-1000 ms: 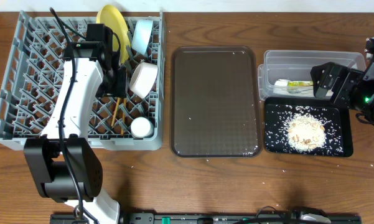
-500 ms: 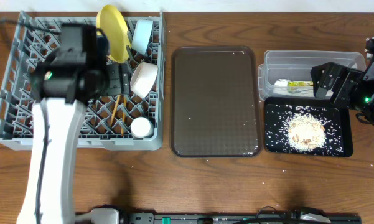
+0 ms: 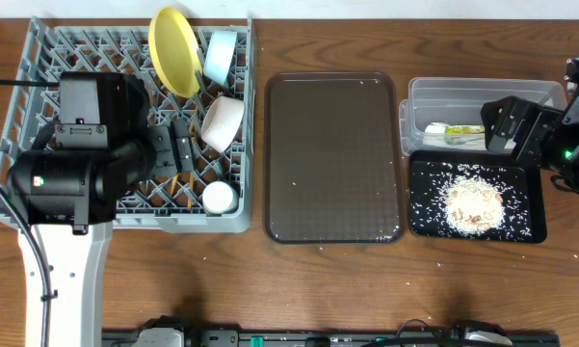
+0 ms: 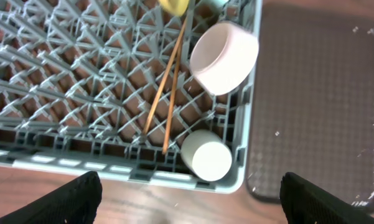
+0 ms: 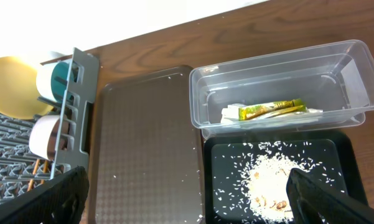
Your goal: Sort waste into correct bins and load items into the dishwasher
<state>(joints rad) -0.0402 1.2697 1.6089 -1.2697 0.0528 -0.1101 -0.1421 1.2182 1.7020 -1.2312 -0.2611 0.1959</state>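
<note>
The grey dishwasher rack (image 3: 19,207) holds the yellow plate (image 3: 171,53) and light blue bowl (image 3: 220,56) on edge, with the white bowl (image 4: 224,56) on its side and white cup (image 4: 206,155) upside down. The chopsticks (image 4: 165,93) lie flat among the pegs. My left gripper (image 4: 190,205) hangs open and empty above the rack's front part, and its arm hides much of the rack from overhead. The clear tub (image 5: 355,68) contains the wrapper (image 5: 274,109) and napkin (image 5: 231,114). Rice scraps (image 5: 274,177) lie in the black tray (image 5: 224,162). My right gripper (image 5: 190,199) stands open and empty over these bins.
A dark brown serving tray (image 3: 332,154) with a few stray rice grains lies between the rack and the bins. A few loose grains dot the wooden table in front of it. The right arm (image 3: 559,135) reaches in from the right edge.
The left arm has lifted and drawn back toward the rack's front, its jaws spreading wider. The chopsticks stay lying in the rack. The right arm has not moved.
</note>
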